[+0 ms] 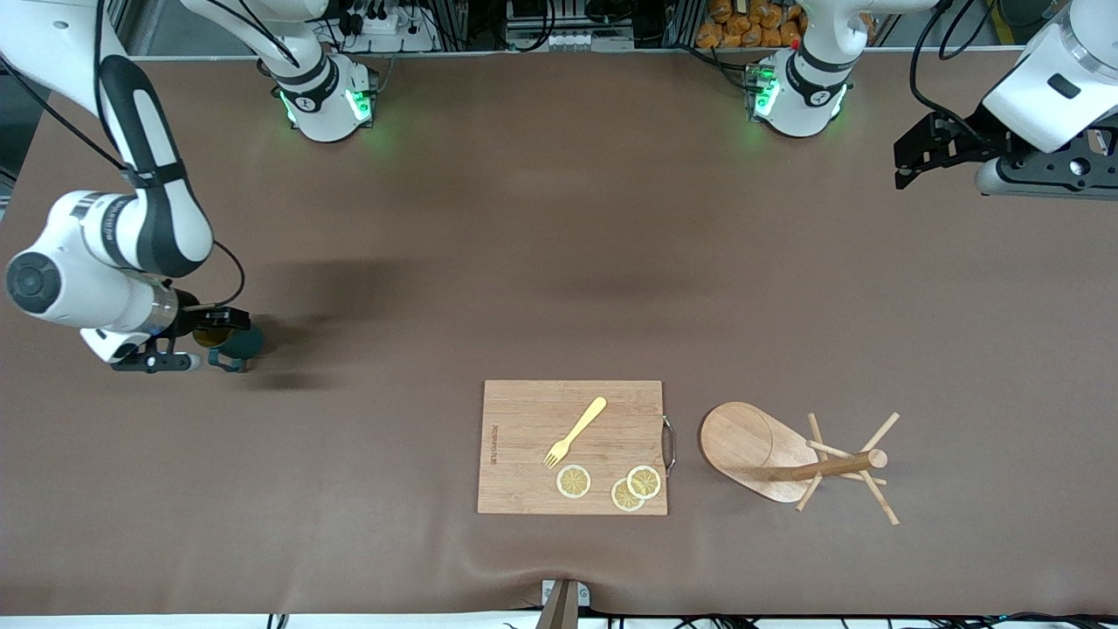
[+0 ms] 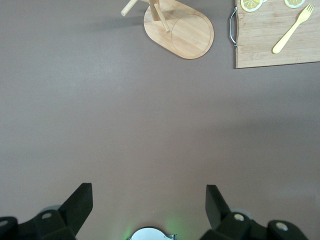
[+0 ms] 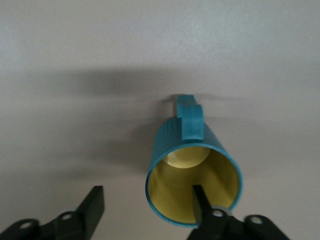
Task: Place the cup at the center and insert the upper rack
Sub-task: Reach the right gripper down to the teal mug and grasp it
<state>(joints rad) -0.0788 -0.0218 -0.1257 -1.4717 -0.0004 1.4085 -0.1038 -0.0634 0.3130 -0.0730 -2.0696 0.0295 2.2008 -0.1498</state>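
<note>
Tabletop: cup w/ right end effector finger inside (open).

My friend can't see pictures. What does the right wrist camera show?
A teal cup with a yellow inside stands on the brown table, seen from above, its small handle pointing away. The right gripper straddles the rim's left side, one black finger inside the cup and one outside, not yet closed on it.

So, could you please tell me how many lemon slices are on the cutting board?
3, all on the cutting board at its edge nearest the front camera: one slice below the fork's tines, two overlapping near the handle end.
</note>
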